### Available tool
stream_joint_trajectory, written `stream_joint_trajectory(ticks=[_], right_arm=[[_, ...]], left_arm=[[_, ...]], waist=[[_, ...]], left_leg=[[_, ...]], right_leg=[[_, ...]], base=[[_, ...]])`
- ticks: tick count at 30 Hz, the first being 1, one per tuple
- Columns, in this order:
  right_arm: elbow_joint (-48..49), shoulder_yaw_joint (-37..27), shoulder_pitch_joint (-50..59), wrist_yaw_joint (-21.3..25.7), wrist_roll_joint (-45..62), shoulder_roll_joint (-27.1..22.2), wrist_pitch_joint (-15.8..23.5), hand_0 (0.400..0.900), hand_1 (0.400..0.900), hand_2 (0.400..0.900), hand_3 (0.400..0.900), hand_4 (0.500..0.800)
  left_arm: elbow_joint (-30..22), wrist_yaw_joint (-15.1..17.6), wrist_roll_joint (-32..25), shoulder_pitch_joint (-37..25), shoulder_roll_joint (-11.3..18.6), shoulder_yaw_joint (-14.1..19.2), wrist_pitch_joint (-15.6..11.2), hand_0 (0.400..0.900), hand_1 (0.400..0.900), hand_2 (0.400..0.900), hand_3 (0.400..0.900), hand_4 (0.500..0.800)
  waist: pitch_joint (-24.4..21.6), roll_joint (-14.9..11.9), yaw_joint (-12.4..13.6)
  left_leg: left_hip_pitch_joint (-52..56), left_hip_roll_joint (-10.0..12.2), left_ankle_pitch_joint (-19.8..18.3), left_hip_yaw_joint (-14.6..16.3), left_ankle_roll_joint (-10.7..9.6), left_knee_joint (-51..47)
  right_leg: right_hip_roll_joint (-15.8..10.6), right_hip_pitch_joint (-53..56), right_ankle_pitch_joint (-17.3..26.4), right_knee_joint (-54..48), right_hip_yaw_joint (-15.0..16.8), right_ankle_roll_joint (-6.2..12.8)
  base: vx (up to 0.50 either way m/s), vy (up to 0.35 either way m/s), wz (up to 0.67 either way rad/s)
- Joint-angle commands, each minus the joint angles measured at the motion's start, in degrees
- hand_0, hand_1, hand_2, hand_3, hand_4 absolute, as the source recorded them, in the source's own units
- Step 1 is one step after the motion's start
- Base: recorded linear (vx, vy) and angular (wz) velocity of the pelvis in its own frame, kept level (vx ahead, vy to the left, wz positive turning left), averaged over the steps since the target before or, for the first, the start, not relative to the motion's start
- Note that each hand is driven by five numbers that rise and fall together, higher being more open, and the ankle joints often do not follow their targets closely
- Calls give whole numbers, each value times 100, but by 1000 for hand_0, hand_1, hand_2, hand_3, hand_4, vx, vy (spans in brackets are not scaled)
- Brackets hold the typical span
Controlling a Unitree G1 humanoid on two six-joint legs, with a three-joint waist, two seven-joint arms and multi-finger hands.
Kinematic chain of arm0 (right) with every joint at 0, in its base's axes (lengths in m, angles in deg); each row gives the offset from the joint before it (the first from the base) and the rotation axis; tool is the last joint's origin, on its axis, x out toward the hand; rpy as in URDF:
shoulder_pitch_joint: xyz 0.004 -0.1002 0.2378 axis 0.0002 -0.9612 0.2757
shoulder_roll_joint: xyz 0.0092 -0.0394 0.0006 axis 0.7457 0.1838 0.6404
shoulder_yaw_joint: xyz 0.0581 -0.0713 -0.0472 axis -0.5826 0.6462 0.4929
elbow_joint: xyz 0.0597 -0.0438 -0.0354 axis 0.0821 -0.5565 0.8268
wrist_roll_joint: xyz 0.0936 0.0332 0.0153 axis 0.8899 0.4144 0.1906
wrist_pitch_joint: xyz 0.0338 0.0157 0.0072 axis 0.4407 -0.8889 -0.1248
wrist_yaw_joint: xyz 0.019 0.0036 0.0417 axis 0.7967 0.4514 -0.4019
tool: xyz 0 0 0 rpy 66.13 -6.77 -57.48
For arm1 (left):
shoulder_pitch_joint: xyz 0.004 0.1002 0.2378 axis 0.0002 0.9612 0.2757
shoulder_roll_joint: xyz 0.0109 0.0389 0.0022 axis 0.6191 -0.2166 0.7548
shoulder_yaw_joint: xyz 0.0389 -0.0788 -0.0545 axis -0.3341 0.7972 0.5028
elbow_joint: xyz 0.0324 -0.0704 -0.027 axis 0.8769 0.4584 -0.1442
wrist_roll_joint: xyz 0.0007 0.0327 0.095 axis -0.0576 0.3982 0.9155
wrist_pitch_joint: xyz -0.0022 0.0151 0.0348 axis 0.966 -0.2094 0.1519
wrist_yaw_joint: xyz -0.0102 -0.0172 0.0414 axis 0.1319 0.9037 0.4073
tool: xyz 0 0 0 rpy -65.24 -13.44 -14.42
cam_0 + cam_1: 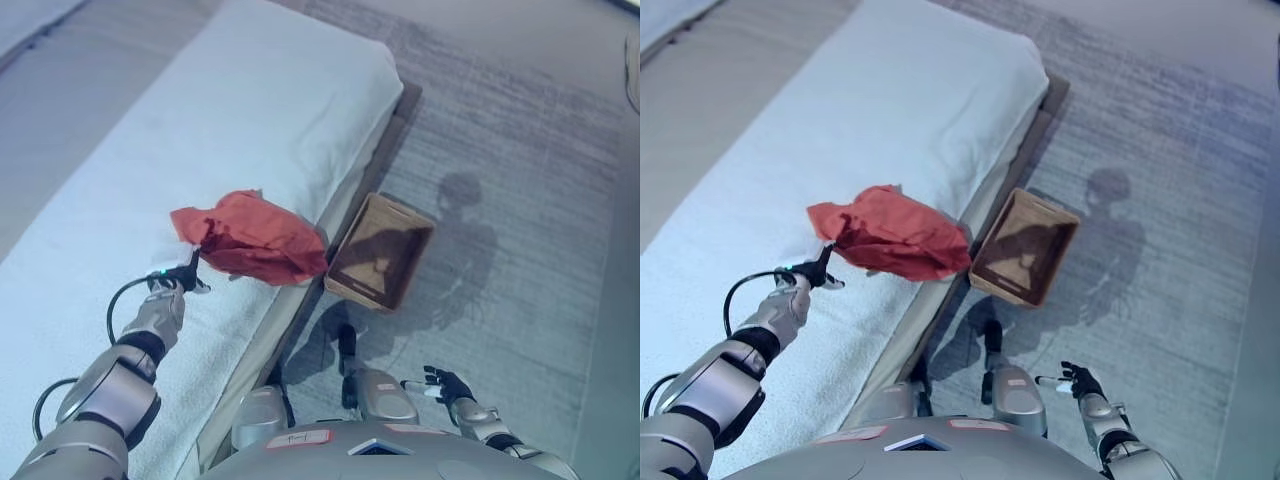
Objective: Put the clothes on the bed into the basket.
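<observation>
Robot hand fingertips hidden behind red cloth

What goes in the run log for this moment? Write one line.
left hand open beside red cloth on bed | basket on floor | right hand idle

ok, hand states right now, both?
Left hand: open, beside the red cloth on the bed.
Right hand: open, holding nothing, low above the floor.
</observation>
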Motion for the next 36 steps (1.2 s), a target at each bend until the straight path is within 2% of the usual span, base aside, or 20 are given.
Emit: stream_joint_trajectory(ticks=[1, 8, 15, 16, 17, 22, 23, 24, 25, 26, 27, 30, 36], right_arm=[[124, -11, 291, 293, 363, -525, 170, 900, 900, 900, 900, 800], [430, -42, 521, 446, 663, -717, 274, 900, 900, 900, 900, 800], [629, -77, 763, 482, 803, -938, 219, 900, 900, 900, 900, 800], [631, -78, 761, 482, 804, -943, 217, 900, 900, 900, 900, 800], [656, -71, 852, 462, 817, -997, 177, 900, 900, 900, 900, 800], [707, -77, 1021, 440, 865, -1065, 150, 900, 900, 900, 900, 800], [698, -68, 1037, 439, 861, -1051, 152, 900, 900, 900, 900, 800], [688, -56, 1061, 429, 864, -1032, 149, 900, 900, 900, 900, 800], [664, -37, 1069, 425, 866, -1017, 147, 900, 900, 900, 900, 800], [662, -36, 1069, 425, 867, -1019, 148, 900, 900, 900, 900, 800], [642, -14, 1080, 421, 880, -994, 154, 900, 900, 900, 900, 800], [626, 9, 1059, 401, 882, -963, 165, 900, 900, 900, 900, 800], [682, 8, 967, 368, 910, -934, 201, 900, 900, 900, 900, 800]], left_arm=[[294, 423, 379, -1413, 365, -184, 24, 900, 900, 900, 900, 800], [518, 294, 559, -2164, 396, -784, 40, 900, 900, 900, 900, 800], [1086, -328, 412, -2206, -48, -907, -8, 900, 900, 900, 900, 800], [1091, -328, 412, -2207, -54, -906, -10, 900, 900, 900, 900, 800], [1183, -524, 356, -2116, -205, -921, -47, 900, 900, 900, 900, 800], [1202, -706, 280, -1885, -547, -908, -101, 900, 900, 900, 900, 800], [1216, -728, 306, -1820, -628, -904, -90, 627, 627, 627, 627, 636], [1217, -741, 347, -1754, -705, -909, -90, 451, 451, 451, 451, 531], [1230, -736, 346, -1719, -770, -889, -75, 451, 451, 451, 451, 531], [1232, -735, 346, -1718, -773, -889, -75, 400, 400, 400, 400, 500], [1269, -732, 362, -1639, -870, -829, -38, 400, 400, 400, 400, 500], [1311, -690, 317, -1595, -902, -745, 1, 400, 400, 400, 400, 500], [1363, -493, 80, -1686, -710, -459, 135, 400, 400, 400, 400, 500]], waist=[[358, 159, -115], [628, 174, -265], [790, 234, -428], [785, 238, -427], [824, 233, -473], [821, 201, -516], [815, 199, -517], [800, 191, -518], [784, 182, -516], [781, 184, -516], [753, 164, -516], [708, 144, -512], [600, 147, -491]], left_leg=[[-261, -146, -67, 69, 104, -34], [-816, -38, 69, 187, 41, -34], [-1032, 78, -33, 302, -68, -34], [-1036, 79, -33, 304, -69, -34], [-1084, 107, -46, 363, -83, -34], [-1178, 163, -54, 432, -119, -34], [-1189, 172, -57, 436, -127, -34], [-1192, 178, -66, 440, -133, -34], [-1202, 182, -72, 436, -139, -34], [-1204, 182, -72, 436, -139, -34], [-1200, 191, -72, 421, -146, -34], [-1197, 214, -78, 414, -157, -34], [-1188, 205, -60, 399, -154, -34]], right_leg=[[165, 186, -286, 41, 115, 376], [205, -396, -139, 2, 245, 371], [295, -691, -144, -5, 390, 411], [296, -696, -143, -5, 392, 411], [325, -782, -124, -5, 442, 417], [392, -930, -88, -5, 492, 412], [398, -945, -96, -5, 492, 411], [408, -951, -98, -5, 495, 407], [420, -959, -108, -5, 499, 402], [421, -961, -108, -5, 500, 402], [439, -957, -121, -5, 500, 392], [460, -964, -131, -5, 499, 384], [481, -959, -145, -5, 463, 367]], base=[[31, -36, -11], [31, -23, -10], [70, 8, -14], [28, 14, -19], [21, 8, -19], [30, -6, -15], [25, -17, -5], [22, -18, -6], [16, -14, -4], [16, -32, -4], [16, -35, -3], [3, -23, -3], [-9, -28, -1]])
